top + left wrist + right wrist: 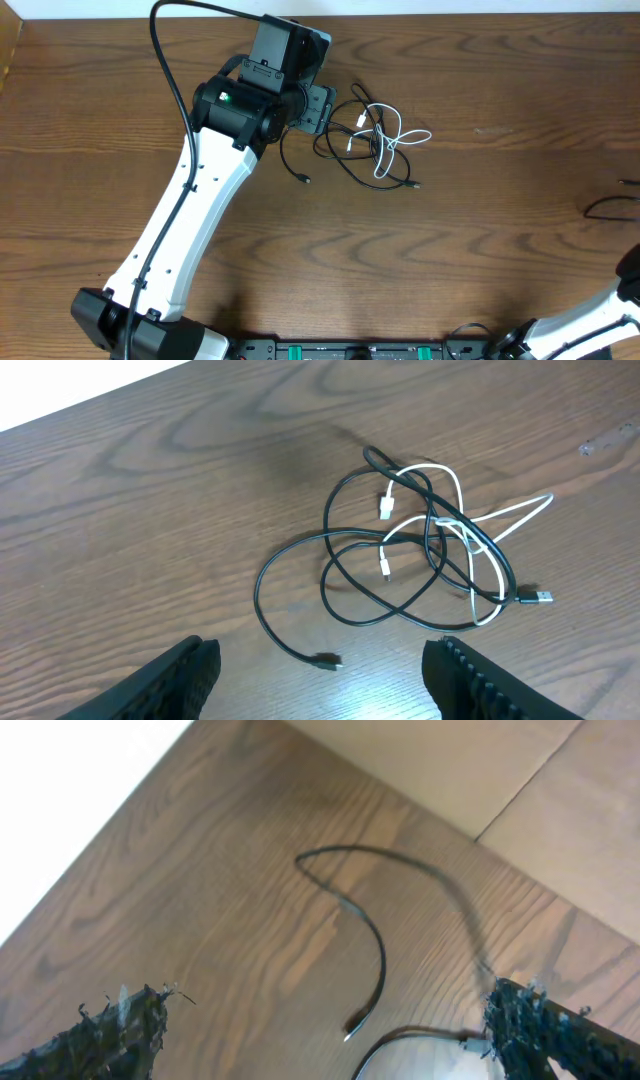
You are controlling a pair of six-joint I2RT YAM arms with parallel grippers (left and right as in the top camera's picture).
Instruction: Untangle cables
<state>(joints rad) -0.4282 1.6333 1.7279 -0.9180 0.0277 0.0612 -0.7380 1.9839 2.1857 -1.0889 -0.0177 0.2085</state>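
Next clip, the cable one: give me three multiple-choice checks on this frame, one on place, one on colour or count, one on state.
1. Where does the tangle lie relative to the left gripper?
A. Clamped in it.
B. On the table, ahead of it.
C. Hanging off the table edge.

2. What makes up the tangle?
A. One black cable, one white cable.
B. Two white cables.
C. Three black cables.

3. How is the left gripper?
A. Shut on the black cable.
B. Shut on the white cable.
C. Open, gripping nothing.

Key:
1 B: the left wrist view shows the tangle flat on the wood beyond the gripper.
2 A: one black and one white cord cross there.
3 C: the jaws stand wide apart and clamp nothing.
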